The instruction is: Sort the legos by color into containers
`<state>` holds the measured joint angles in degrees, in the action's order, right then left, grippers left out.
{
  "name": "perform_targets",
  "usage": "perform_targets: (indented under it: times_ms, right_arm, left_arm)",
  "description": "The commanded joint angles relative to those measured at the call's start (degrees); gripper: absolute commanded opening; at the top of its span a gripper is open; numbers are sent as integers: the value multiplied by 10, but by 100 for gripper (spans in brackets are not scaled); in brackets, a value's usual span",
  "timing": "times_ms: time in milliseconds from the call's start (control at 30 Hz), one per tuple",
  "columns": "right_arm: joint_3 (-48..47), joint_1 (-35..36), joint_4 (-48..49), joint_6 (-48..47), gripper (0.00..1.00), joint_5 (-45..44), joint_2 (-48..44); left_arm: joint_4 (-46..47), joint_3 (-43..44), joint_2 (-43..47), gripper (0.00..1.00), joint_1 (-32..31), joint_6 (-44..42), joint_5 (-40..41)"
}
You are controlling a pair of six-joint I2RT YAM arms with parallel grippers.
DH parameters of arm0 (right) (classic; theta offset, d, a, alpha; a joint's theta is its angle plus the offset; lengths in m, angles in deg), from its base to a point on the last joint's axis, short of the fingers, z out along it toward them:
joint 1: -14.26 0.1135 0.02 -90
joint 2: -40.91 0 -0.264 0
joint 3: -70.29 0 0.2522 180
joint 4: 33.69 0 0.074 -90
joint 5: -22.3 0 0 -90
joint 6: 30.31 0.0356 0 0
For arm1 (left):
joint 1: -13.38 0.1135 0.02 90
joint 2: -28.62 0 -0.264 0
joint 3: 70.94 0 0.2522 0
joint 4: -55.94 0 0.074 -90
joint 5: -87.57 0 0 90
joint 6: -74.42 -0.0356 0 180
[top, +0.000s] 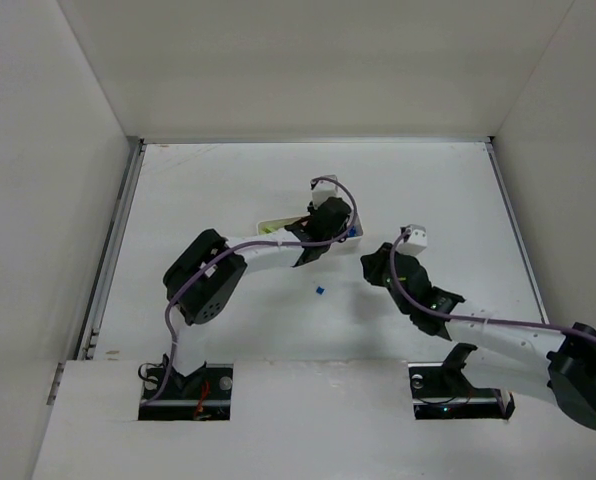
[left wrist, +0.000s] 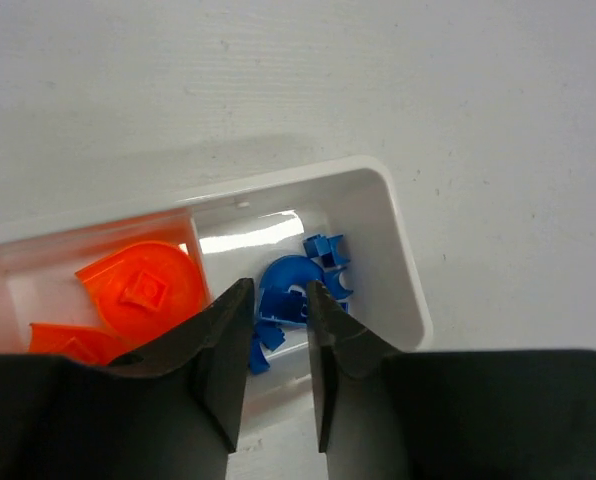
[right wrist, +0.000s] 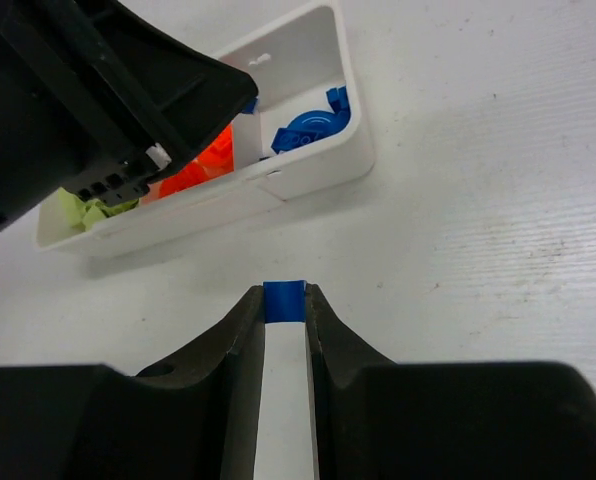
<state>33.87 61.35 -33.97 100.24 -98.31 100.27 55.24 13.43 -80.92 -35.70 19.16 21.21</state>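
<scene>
The white tray (left wrist: 403,260) has three compartments. Its end compartment holds several blue legos (left wrist: 323,255), the middle one orange legos (left wrist: 143,285), and the far one lime green legos (right wrist: 88,210). My left gripper (left wrist: 278,290) hovers over the near rim of the blue compartment, jaws parting to release a blue lego. My right gripper (right wrist: 285,292) is shut on a small blue lego (right wrist: 284,300) at its fingertips, low over the table a little short of the tray (right wrist: 318,165). In the top view a loose blue lego (top: 319,291) lies on the table in front of the tray (top: 271,228).
White walls enclose the white table on the left, back and right. The left arm (top: 268,255) lies across the table's middle and covers most of the tray from above. The right arm (top: 478,325) reaches in from the lower right.
</scene>
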Motion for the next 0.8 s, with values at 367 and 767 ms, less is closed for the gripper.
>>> perform_targets:
  times_ms: [367,767]
  right_arm:
    - [-138,-85,15,-54,24,66,129]
    - [-272,-101,12,-84,36,57,291]
  left_arm:
    - [21,-104,172,39,-11,-23,12]
    - [10,-354,337,45,-163,-1,115]
